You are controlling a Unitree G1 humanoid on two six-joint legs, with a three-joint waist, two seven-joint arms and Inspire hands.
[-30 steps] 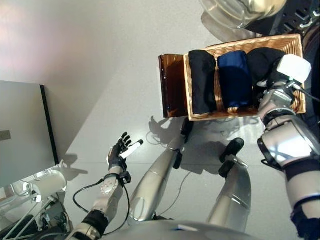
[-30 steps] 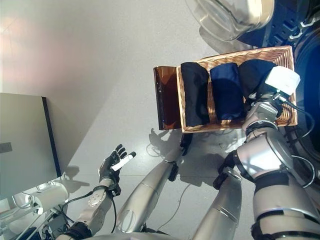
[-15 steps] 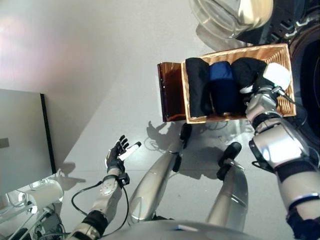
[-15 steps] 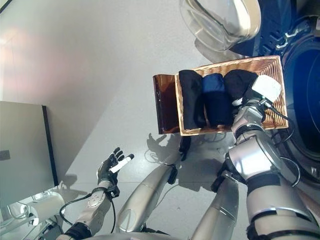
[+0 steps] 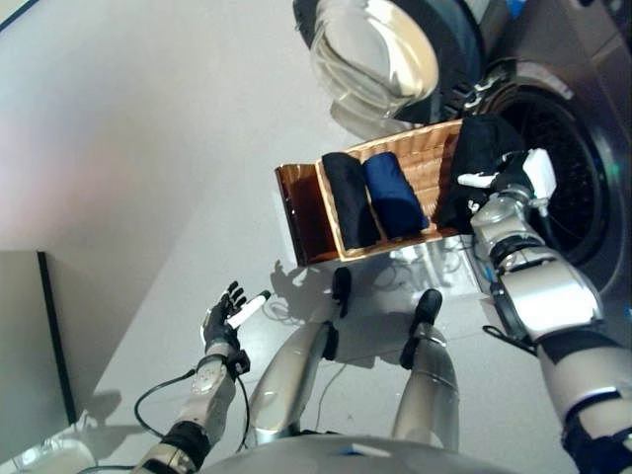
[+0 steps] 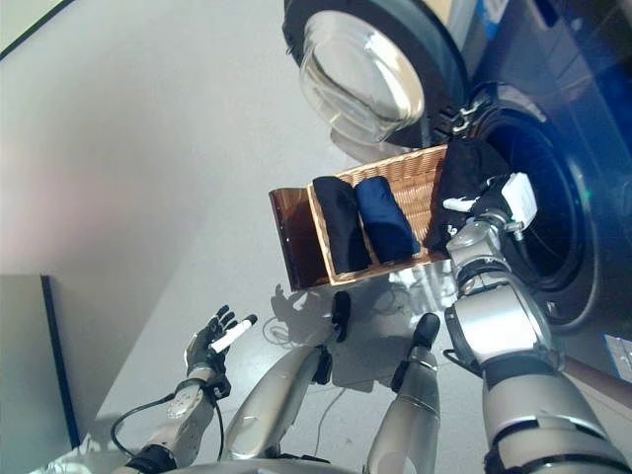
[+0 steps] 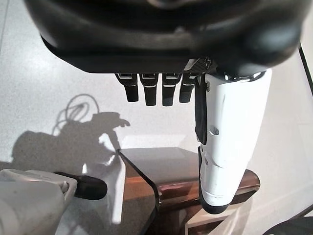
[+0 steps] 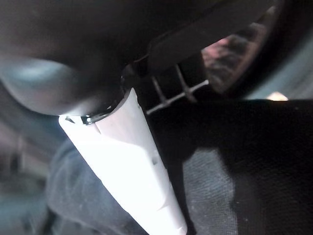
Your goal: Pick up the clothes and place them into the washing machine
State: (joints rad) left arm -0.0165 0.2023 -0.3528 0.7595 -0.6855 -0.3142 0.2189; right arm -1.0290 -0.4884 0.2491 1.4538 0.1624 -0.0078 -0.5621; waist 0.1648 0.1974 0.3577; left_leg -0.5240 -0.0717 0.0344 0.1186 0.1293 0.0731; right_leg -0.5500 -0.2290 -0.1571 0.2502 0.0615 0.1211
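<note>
A wicker basket (image 5: 427,163) stands on a glossy brown stand in front of the washing machine, whose dark drum opening (image 5: 563,173) is just to its right. A rolled black garment (image 5: 350,200) and a rolled navy garment (image 5: 395,196) lie side by side in it. My right hand (image 5: 506,184) is shut on a third black garment (image 5: 474,163), which hangs over the basket's right end beside the drum opening. In the right wrist view the white thumb (image 8: 137,161) presses into the black cloth (image 8: 254,161). My left hand (image 5: 225,316) hangs open and idle low on the left.
The washer's round glass door (image 5: 377,59) stands swung open behind the basket. The glossy brown stand (image 5: 296,215) sticks out at the basket's left end. A grey cabinet (image 5: 25,346) sits at the far left, with bare grey floor between.
The camera has turned toward the washer. My right hand has lifted the black garment up out of the basket's right end toward the drum opening. The left hand stays as it was.
</note>
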